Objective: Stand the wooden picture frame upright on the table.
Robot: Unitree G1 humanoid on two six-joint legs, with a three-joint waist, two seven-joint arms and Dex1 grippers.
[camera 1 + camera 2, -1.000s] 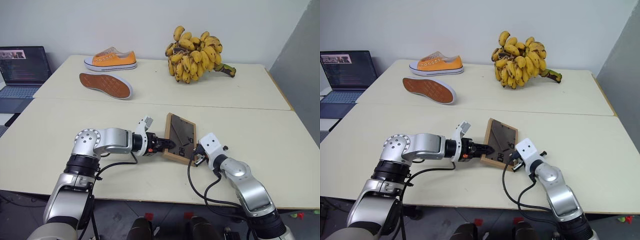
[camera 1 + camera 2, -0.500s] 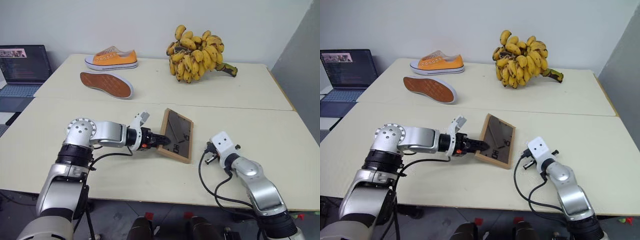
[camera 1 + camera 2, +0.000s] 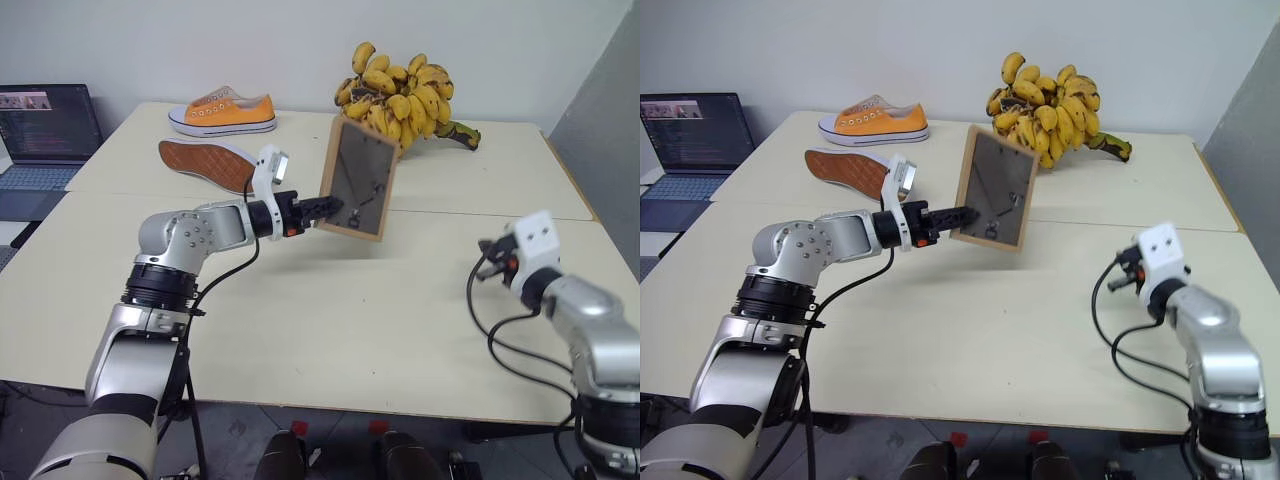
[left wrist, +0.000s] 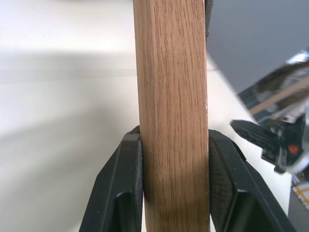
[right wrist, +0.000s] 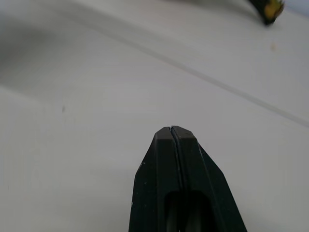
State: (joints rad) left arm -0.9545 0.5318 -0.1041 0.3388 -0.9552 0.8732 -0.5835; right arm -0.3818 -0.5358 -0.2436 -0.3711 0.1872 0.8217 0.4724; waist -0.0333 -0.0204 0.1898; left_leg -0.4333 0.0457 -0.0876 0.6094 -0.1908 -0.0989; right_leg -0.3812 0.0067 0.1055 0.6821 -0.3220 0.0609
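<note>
- The left gripper holds the wooden picture frame up above the desk, jaws squeezing its wood edge.
- The right gripper is apart, jaws closed, empty.

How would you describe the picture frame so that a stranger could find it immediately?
Start at the cream table and find the bunch of bananas at its far edge. Just in front of them, the left gripper holds the wooden picture frame in the air by its edge. It is the one flat, light-wood rectangle, its dark back panel facing the robot.
</note>
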